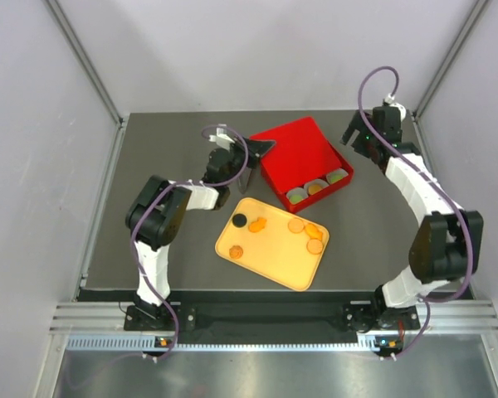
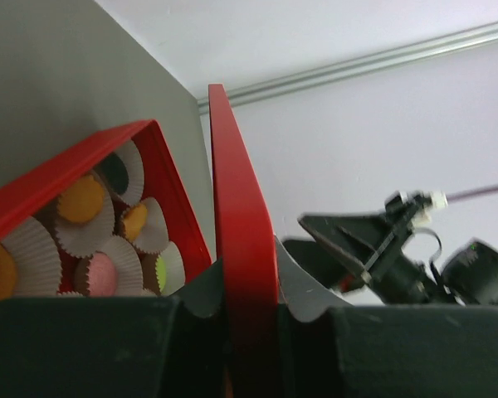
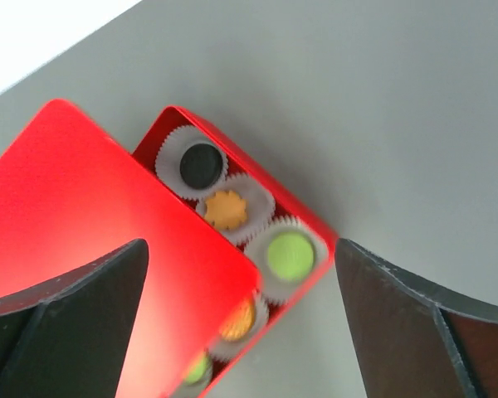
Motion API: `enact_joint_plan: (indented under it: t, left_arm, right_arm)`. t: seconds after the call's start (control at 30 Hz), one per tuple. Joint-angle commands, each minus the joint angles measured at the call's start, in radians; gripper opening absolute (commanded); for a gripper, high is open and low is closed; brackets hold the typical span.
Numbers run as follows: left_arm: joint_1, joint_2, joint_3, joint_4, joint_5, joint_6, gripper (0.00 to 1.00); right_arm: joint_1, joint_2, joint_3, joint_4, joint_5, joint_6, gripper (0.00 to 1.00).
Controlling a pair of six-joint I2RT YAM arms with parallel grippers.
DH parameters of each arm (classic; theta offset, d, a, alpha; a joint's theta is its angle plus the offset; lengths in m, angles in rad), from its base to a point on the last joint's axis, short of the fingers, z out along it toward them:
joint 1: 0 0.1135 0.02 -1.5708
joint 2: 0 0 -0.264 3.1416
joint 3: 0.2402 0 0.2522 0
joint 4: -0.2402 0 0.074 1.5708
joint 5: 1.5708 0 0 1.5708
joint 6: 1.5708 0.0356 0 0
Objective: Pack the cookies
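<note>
The left gripper [image 1: 260,149] has its jaws clenched on the red lid [image 1: 292,151], held partly over the box [image 1: 347,177] — the lid step, it seems. The right gripper [image 1: 358,133] hangs released. Some cookies [image 1: 295,225] lie on the yellow tray [image 1: 274,267], others in the box — the lid next needs squaring to the rim.

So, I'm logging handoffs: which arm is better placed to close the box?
Likely left. The left gripper clamps the red lid partly over the box; the right gripper hangs open and empty off to the side.
</note>
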Motion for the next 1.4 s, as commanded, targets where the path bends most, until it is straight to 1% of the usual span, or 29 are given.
enact_joint_plan:
  t: [0.0, 0.07, 0.17, 0.2, 0.3, 0.5, 0.63, 0.83, 1.13, 1.37]
  left_arm:
    - [-0.044, 0.029, 0.053, 0.178, -0.063, -0.039, 0.0]
    - [-0.051, 0.047, 0.074, 0.167, -0.077, -0.047, 0.0]
    - [-0.059, 0.086, 0.09, 0.174, -0.108, -0.062, 0.0]
    - [-0.062, 0.095, 0.105, 0.18, -0.111, -0.069, 0.0]
    - [-0.07, 0.133, 0.124, 0.202, -0.135, -0.089, 0.0]
    - [-0.085, 0.187, 0.197, 0.168, -0.164, -0.095, 0.0]
    - [-0.09, 0.208, 0.213, 0.159, -0.177, -0.104, 0.0]
    - [-0.097, 0.231, 0.205, 0.183, -0.177, -0.154, 0.0]
    - [-0.102, 0.224, 0.171, 0.173, -0.163, -0.165, 0.02]
    - [-0.102, 0.221, 0.148, 0.179, -0.148, -0.181, 0.04]
  right_arm:
    - [-0.035, 0.113, 0.083, 0.093, -0.177, -0.217, 0.94]
    - [-0.044, 0.165, 0.089, 0.142, -0.21, -0.231, 0.96]
    - [-0.066, 0.225, 0.111, 0.191, -0.316, -0.243, 0.98]
    - [-0.071, 0.239, 0.117, 0.2, -0.33, -0.242, 0.98]
    - [-0.072, 0.287, 0.154, 0.215, -0.359, -0.243, 0.99]
    - [-0.071, 0.362, 0.235, 0.203, -0.396, -0.242, 1.0]
    - [-0.072, 0.405, 0.266, 0.183, -0.405, -0.254, 1.0]
    - [-0.074, 0.44, 0.274, 0.177, -0.407, -0.263, 1.0]
    - [-0.083, 0.443, 0.247, 0.176, -0.398, -0.272, 1.0]
    - [-0.092, 0.439, 0.221, 0.179, -0.427, -0.277, 1.0]
